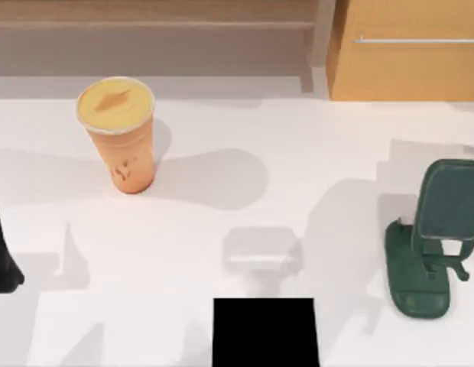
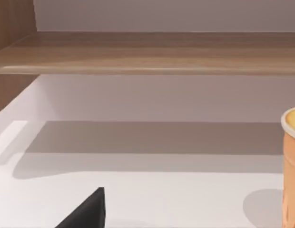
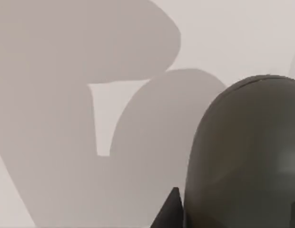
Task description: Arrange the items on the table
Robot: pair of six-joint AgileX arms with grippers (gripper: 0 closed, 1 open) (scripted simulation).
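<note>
A plain white bench (image 1: 245, 160) stretches beneath the overhead camera, backed by a low wooden shelf (image 1: 153, 15) and, at its far right corner, a light wooden cabinet (image 1: 405, 69) with a metal handle (image 1: 417, 40). The tall orange cup (image 1: 118, 138) with its yellow lid stands upright on the left half of the bench, near the back, well apart from everything else. A dark green phone stand (image 1: 428, 252) stands upright near the right edge, and a black square pad (image 1: 265, 332) lies flat at the front edge, about midway across. Soft grey shadows fall over the white surface between them.

AgileX's left arm (image 1: 3, 256) shows as a dark shape at the left edge of the bench. From its wrist camera a black wedge of the left hand (image 2: 88, 211) hangs low over the white surface, with the cup's rim and side (image 2: 292, 166) off to one side; whether this hand is wide or narrow cannot be told.

In the right wrist camera, a dark grey domed body, apparently the phone stand (image 3: 242, 156), looms close above the shadowed bench, just beside a black tip of the right hand (image 3: 171, 211). Whether that hand grips it cannot be told.
</note>
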